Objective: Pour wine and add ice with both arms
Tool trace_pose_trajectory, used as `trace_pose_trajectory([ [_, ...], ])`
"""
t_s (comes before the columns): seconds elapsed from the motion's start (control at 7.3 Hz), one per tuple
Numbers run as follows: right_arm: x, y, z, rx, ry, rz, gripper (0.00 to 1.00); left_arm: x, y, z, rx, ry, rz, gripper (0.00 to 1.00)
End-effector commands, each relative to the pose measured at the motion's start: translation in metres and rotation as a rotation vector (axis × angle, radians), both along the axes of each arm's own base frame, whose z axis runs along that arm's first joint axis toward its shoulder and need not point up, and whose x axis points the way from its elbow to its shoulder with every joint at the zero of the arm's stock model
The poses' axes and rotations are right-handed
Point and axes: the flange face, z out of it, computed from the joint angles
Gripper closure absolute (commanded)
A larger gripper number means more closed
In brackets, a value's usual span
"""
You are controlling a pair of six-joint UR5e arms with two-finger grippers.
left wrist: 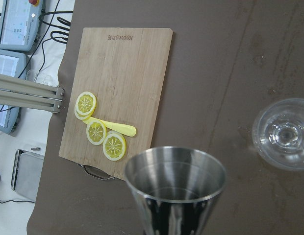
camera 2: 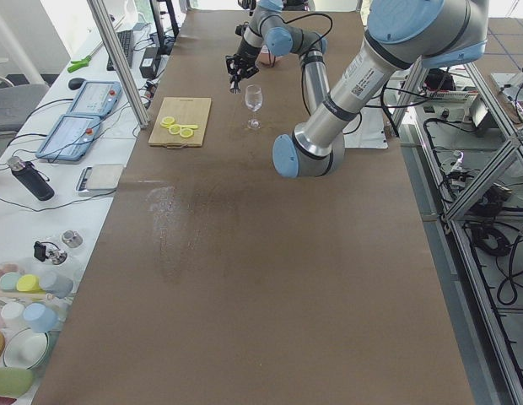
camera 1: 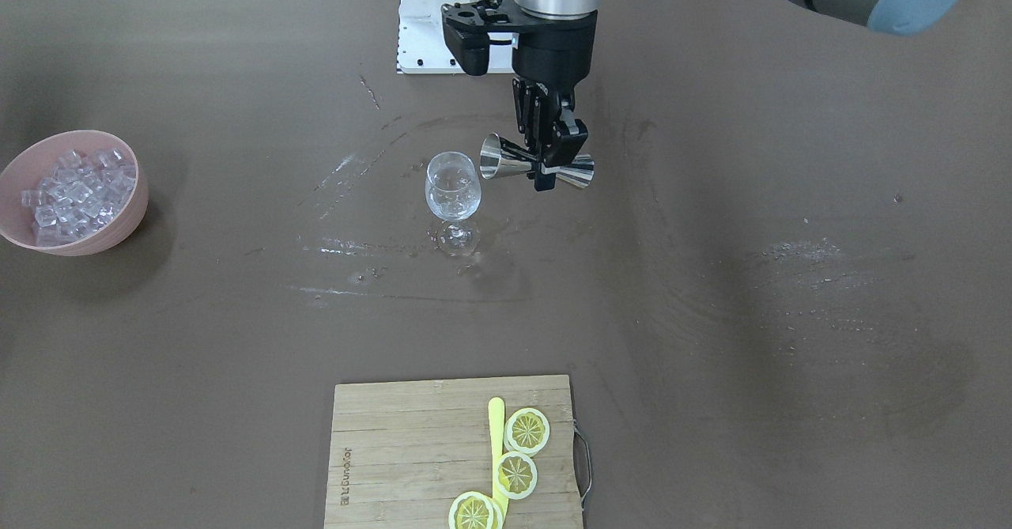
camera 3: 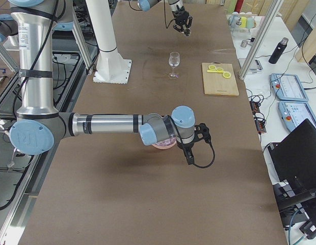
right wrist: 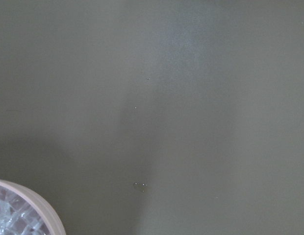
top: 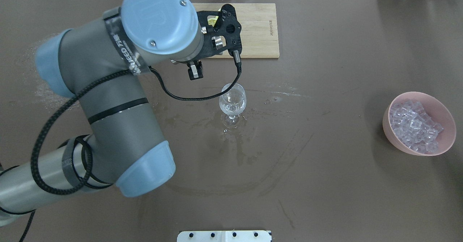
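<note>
Many ice cubes (camera 1: 75, 193) are sitting heaped in the pink bowl (camera 1: 126, 224) near the end of the table (camera 1: 711, 315) on the robot's right, well apart from the wine glass (camera 1: 452, 189) at mid-table. The right gripper (camera 3: 190, 157) is hanging just beside that bowl, toward the operators' edge; you cannot tell from these views whether its fingers are apart or together. The left gripper (camera 1: 549, 169) is clamping a steel jigger (camera 1: 502, 161) at the waist, holding it sideways with one mouth just beside the glass rim. You are risking two things here. The jigger could knock the glass over if it swings any closer. The pour could also miss the rim, and the table around the foot is already looking wet. At the bowl, an off-centre descent could catch the rim and tip it.
</note>
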Motion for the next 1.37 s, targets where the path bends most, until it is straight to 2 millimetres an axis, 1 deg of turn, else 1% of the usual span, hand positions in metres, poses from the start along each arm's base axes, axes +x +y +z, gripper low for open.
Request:
trace_pose_trajectory([
  [0.0,0.0,0.0,-0.001,0.002,0.0,0.0,0.0,-0.024,-0.02,0.048,-0.137,0.153,-0.083,1.0],
  [0.27,0.0,0.001,0.0,0.0,-0.002,-0.001,0.0,-0.042,-0.028,0.075,-0.294,0.281,-0.186,1.0],
  [0.41,0.0,0.001,0.0,0.0,-0.002,-0.001,0.0,-0.049,-0.029,0.1,-0.343,0.341,-0.234,1.0],
  [0.55,0.0,0.001,0.0,0.0,-0.002,-0.001,0.0,-0.064,-0.032,0.13,-0.366,0.394,-0.279,1.0],
  [0.68,0.0,0.001,-0.001,0.002,-0.002,-0.001,0.0,-0.076,-0.027,0.161,-0.384,0.467,-0.309,1.0],
  [0.96,0.0,0.001,-0.003,0.005,-0.002,-0.001,0.0,-0.102,-0.005,0.23,-0.429,0.661,-0.35,1.0],
  [1.23,0.0,0.001,-0.003,0.005,-0.002,-0.001,0.0,-0.114,0.008,0.28,-0.473,0.797,-0.367,1.0],
])
